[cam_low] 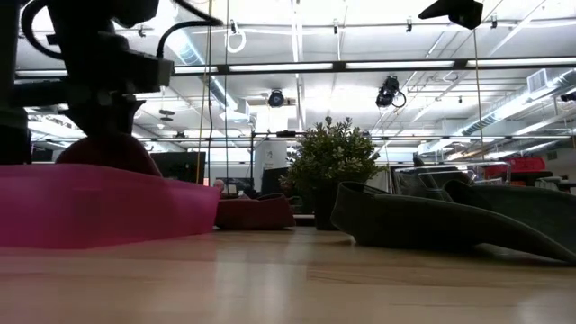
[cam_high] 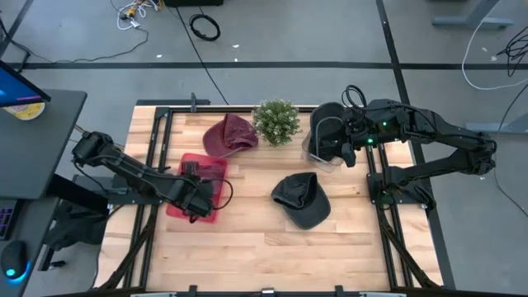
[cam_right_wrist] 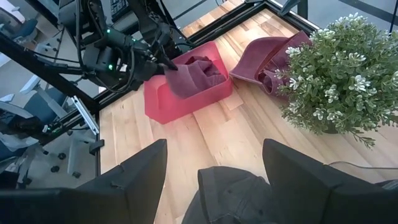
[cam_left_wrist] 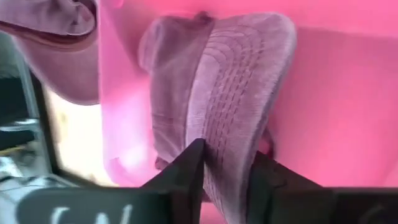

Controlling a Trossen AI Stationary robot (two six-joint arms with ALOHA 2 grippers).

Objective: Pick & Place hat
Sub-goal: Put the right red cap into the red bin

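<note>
One maroon hat (cam_left_wrist: 230, 99) pinched by left gripper (cam_left_wrist: 227, 180) fingers inside pink bin (cam_high: 196, 188), right gripper (cam_right_wrist: 214, 165) fingers spread, far right.

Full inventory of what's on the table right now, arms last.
Maroon cap: 1, in the pink bin, brim between the left gripper's fingers.
Maroon cap: 1, lying on the table at the back, left of the plant.
Dark grey cap: 1, on the table centre-right, in front of the plant.
Pink bin: 1, left side of the table.
Plant: 1, green, back centre.
Clear bin: 1, right of the plant, under the right gripper.
Left gripper: over the pink bin, around the cap's brim.
Right gripper: open, above the clear bin.
</note>
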